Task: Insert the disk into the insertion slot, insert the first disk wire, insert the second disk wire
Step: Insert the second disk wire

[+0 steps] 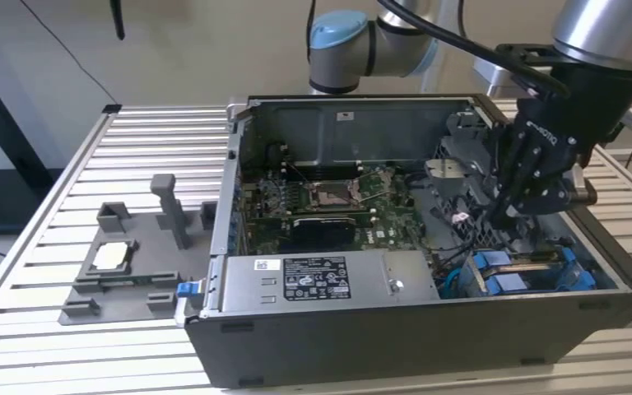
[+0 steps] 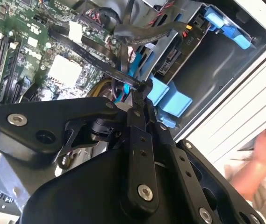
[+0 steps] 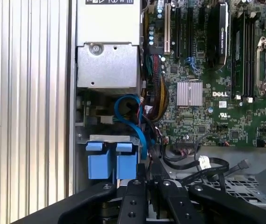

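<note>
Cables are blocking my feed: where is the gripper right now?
In the exterior view, the gripper is inside the open computer case, at that view's right, just over the blue-tabbed drive cage and to the right of the motherboard.

Silver arm (image 1: 607,29) with blue joint cap (image 1: 332,37), black bolted tool (image 2: 142,91).
</note>
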{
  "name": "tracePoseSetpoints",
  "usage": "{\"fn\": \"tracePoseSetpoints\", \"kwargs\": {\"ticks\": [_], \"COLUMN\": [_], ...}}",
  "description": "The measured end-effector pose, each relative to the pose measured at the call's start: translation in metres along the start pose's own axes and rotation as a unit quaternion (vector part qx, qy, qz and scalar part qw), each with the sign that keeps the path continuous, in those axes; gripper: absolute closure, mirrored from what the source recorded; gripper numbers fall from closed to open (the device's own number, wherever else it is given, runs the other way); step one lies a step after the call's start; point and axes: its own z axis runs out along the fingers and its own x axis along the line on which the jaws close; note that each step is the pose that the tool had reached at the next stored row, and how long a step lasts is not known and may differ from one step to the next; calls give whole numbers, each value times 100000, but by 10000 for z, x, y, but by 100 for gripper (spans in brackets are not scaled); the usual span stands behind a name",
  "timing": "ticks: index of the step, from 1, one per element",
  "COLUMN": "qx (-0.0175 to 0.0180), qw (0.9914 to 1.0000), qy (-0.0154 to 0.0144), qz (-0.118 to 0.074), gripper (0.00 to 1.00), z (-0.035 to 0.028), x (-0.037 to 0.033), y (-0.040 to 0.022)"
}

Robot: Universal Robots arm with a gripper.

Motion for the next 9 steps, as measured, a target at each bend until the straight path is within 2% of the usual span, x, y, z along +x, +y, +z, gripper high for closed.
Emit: {"fn": "tracePoseSetpoints", "kwargs": {"ticks": [5, 9], "qx": [-296, -351], "qw": [100000, 99999], "qy": [-94, -138], "qz": [-7, 133], "gripper": [84, 84], "z": [17, 18], "x": [46, 54], "y": [-53, -63]}}
